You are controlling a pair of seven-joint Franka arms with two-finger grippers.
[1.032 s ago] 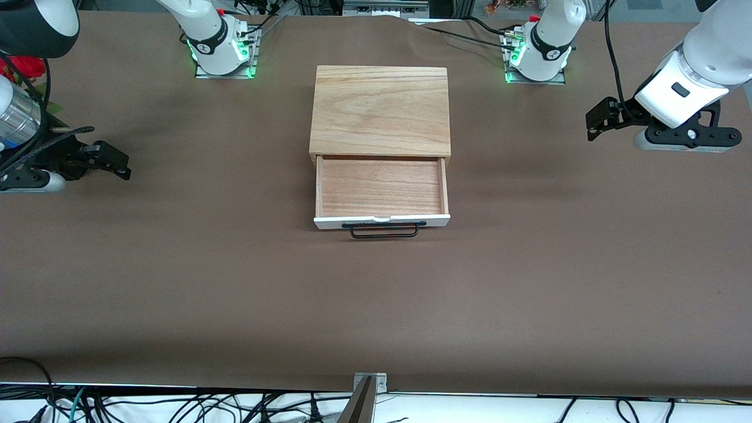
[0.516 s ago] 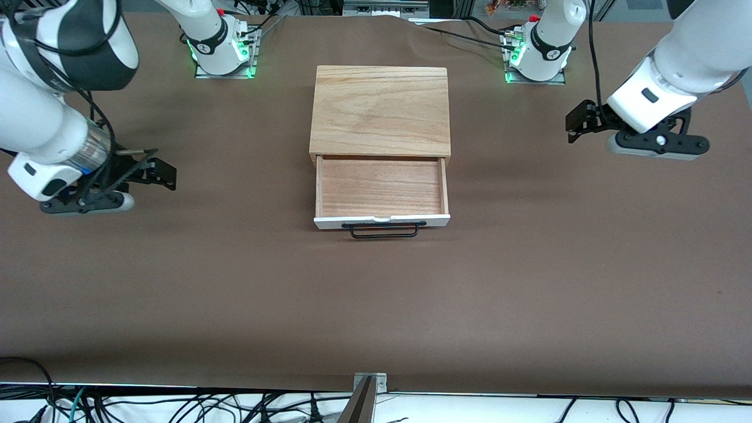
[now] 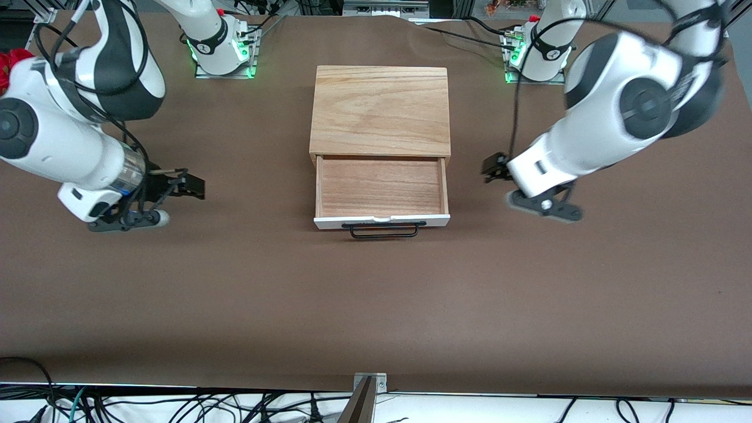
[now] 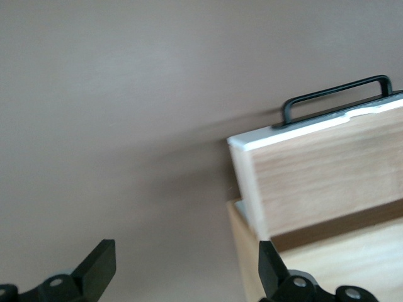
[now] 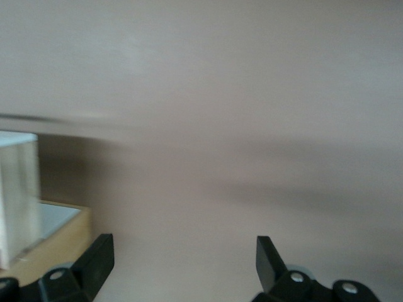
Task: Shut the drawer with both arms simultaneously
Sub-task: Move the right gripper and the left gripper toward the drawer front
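**Drawer pulled out, a gripper on either side**

The drawer (image 3: pixel 382 191) stands pulled out of its oak box (image 3: pixel 380 110) at mid-table, its white front and black wire handle (image 3: pixel 384 230) toward the front camera. The left gripper (image 3: pixel 492 169) hangs beside the drawer toward the left arm's end, fingers spread apart. The right gripper (image 3: pixel 191 185) is over bare table (image 3: pixel 376 305) toward the right arm's end, fingers also apart. The right wrist view shows only a blurred corner of the drawer.
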